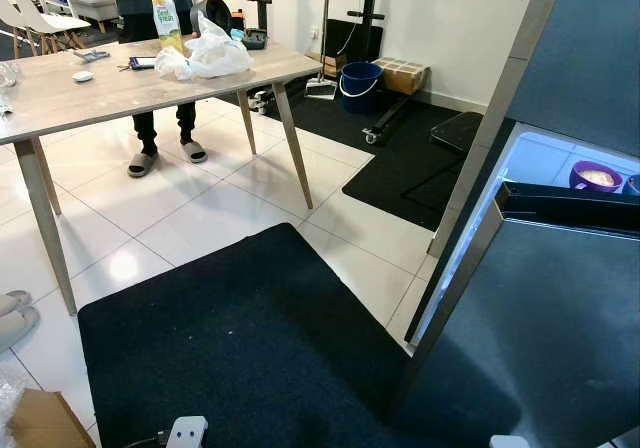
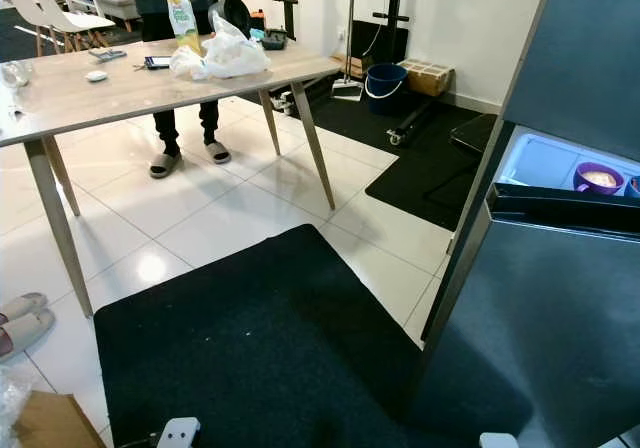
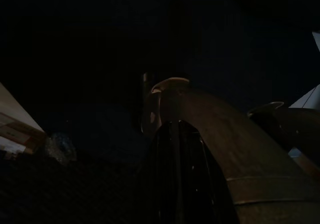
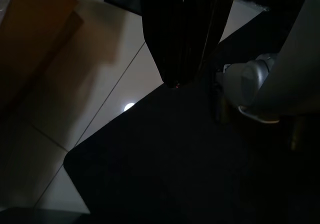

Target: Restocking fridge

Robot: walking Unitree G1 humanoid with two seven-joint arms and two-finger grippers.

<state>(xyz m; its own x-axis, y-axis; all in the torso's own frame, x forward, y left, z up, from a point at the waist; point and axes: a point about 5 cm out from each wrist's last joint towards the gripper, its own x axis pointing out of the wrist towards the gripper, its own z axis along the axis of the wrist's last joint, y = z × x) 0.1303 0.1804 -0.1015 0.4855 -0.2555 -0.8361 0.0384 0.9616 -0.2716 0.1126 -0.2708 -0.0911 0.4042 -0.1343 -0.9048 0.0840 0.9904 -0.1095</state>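
- Tabletop [image 1: 120,93]: carton [image 1: 166,18] upright beside white bag [image 1: 208,56]; phone [image 1: 142,63] and small items near far edge.
- Floor [image 1: 190,203]: dark mat [image 1: 250,338], cardboard box [image 1: 45,423], slippers [image 1: 14,313], blue bucket [image 1: 360,83].

A home living and dining area. Evidence: white tiled floor [image 1: 200,218] with a dark mat [image 1: 250,338], wooden table [image 1: 100,88] carrying a carton [image 1: 166,18] and bag [image 1: 205,56], mop bucket [image 1: 359,83], slippers [image 1: 12,313]. An open fridge [image 1: 560,298] stands on the right.
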